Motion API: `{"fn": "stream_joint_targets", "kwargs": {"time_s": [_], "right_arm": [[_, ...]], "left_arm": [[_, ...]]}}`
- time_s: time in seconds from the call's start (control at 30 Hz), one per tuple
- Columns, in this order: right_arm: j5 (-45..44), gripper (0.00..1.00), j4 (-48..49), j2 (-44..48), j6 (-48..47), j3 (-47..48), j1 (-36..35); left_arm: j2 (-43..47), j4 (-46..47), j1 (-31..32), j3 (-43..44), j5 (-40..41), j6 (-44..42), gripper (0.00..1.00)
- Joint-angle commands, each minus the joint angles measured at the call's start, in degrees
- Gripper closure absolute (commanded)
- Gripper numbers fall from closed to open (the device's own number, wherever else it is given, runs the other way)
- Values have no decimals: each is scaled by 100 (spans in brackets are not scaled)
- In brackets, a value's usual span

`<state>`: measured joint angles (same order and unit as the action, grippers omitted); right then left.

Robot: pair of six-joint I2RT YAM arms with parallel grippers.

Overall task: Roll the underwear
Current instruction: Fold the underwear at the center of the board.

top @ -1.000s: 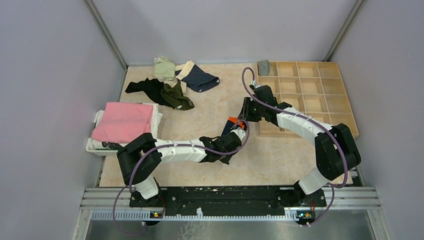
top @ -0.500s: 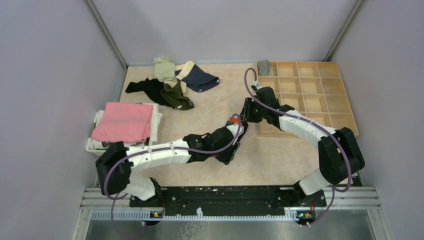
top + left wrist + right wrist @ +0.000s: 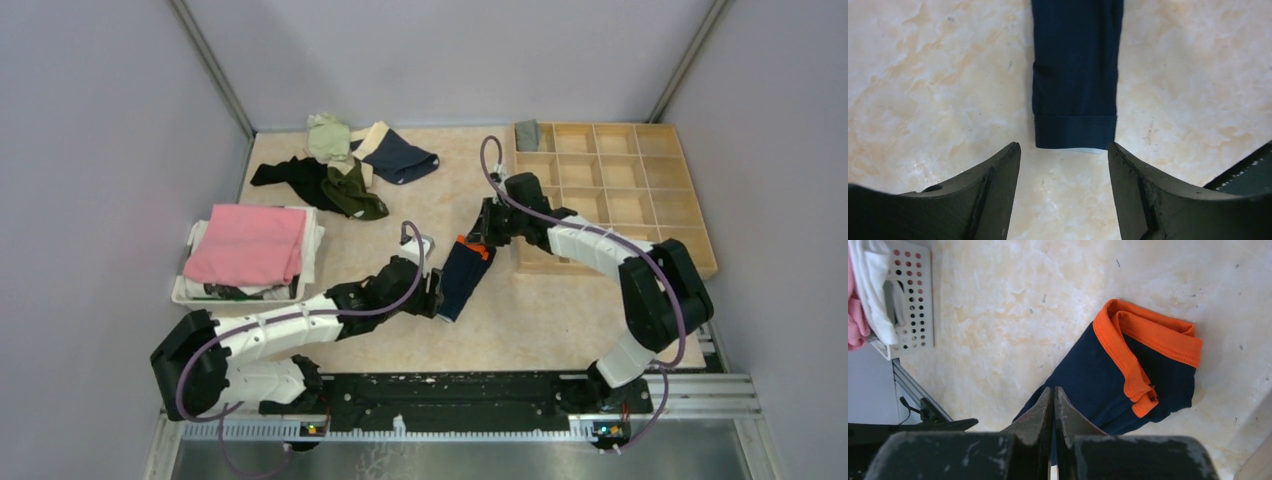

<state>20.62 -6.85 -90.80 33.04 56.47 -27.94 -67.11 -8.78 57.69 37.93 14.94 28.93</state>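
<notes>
Underwear (image 3: 1088, 375) edge hides behind clenched right end effector (image 3: 1053, 390); left end effector (image 3: 1063, 147) gapes.

The navy underwear (image 3: 1075, 75) lies flat on the worktop (image 3: 928, 85). Its hem end sits just in front of the left gripper (image 3: 1063, 152), whose 2 dark fingers (image 3: 998, 175) stand apart.

The underwear (image 3: 1098, 385) is soft, matt knit cloth with an orange band. The tabletop (image 3: 923, 75) is smooth, marbled and faintly glossy. The tray (image 3: 655, 205) is pale bare wood, and the basket (image 3: 910, 300) is perforated white plastic.
</notes>
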Motion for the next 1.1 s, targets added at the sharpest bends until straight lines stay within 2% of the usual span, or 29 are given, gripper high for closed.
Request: {"fn": "stream_joint_targets", "kwargs": {"time_s": [0.0, 0.37, 0.6, 0.8, 1.07], "right_arm": [[246, 100, 100, -462, -95, 461, 24], [436, 100, 83, -935, -204, 663, 17], [498, 100, -15, -1014, -287, 718, 15], [461, 100, -79, -1139, -335, 762, 16], [311, 100, -75, -1416, -396, 878, 13]], "left_arm": [[-191, 920, -95, -318, 83, 172, 29], [-569, 1801, -531, -812, -168, -20, 30], [-822, 2499, -855, -1026, -999, -312, 33], [-1229, 2509, -856, -926, -1766, -385, 37], [-1513, 2689, -856, -1174, -1797, -314, 41]]}}
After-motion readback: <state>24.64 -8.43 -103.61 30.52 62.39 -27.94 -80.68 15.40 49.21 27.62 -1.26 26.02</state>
